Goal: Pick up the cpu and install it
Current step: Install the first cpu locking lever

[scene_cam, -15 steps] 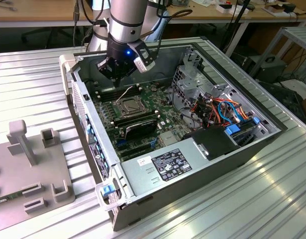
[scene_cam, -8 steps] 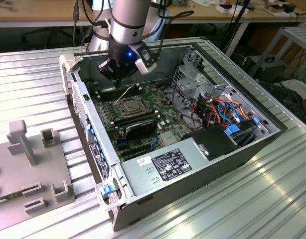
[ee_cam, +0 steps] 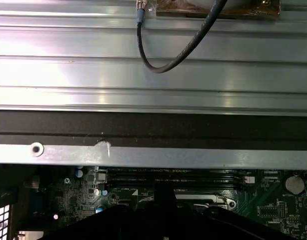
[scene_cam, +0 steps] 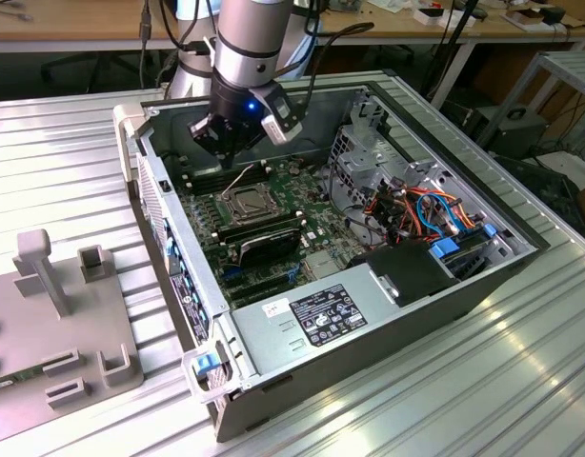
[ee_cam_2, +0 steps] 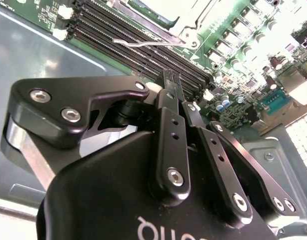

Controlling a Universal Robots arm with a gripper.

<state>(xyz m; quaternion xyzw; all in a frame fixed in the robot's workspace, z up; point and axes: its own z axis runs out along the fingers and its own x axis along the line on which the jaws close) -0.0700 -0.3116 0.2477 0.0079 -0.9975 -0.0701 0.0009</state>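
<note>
Cpu lies flat, square, near gripper.

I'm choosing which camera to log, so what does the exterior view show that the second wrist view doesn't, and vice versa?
Exterior view adds the power supply, coloured cables and a grey fixture plate beside the case. Second wrist view adds the gripper's bolted linkage close up and small capacitors. Both share the motherboard, memory slots and socket lever near the gripper.

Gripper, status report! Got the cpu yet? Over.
Gripper low over motherboard, by memory slots. Socket lever raised. Cpu seated or not: cannot tell. No obstruction seen.
</note>
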